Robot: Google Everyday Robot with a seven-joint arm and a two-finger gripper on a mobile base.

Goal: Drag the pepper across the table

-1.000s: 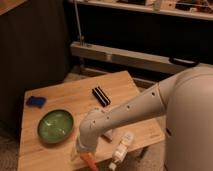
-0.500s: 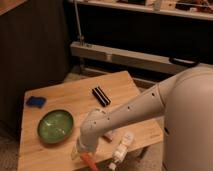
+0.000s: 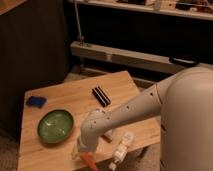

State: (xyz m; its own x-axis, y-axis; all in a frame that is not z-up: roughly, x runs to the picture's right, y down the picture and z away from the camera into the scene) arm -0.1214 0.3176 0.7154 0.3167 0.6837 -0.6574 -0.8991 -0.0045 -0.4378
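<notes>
The pepper (image 3: 89,160), slim and orange-red, lies at the front edge of the light-wood table (image 3: 75,97), partly under the arm's end. My gripper (image 3: 81,151) sits right over the pepper's upper end, reaching down from the white arm (image 3: 125,115) that crosses in from the right. Whether it touches or holds the pepper I cannot tell.
A green bowl (image 3: 55,125) sits at the table's front left, just left of the gripper. A blue object (image 3: 36,101) lies at the left edge, a black ridged block (image 3: 101,95) near the middle. A white bottle-like object (image 3: 121,147) lies right of the pepper.
</notes>
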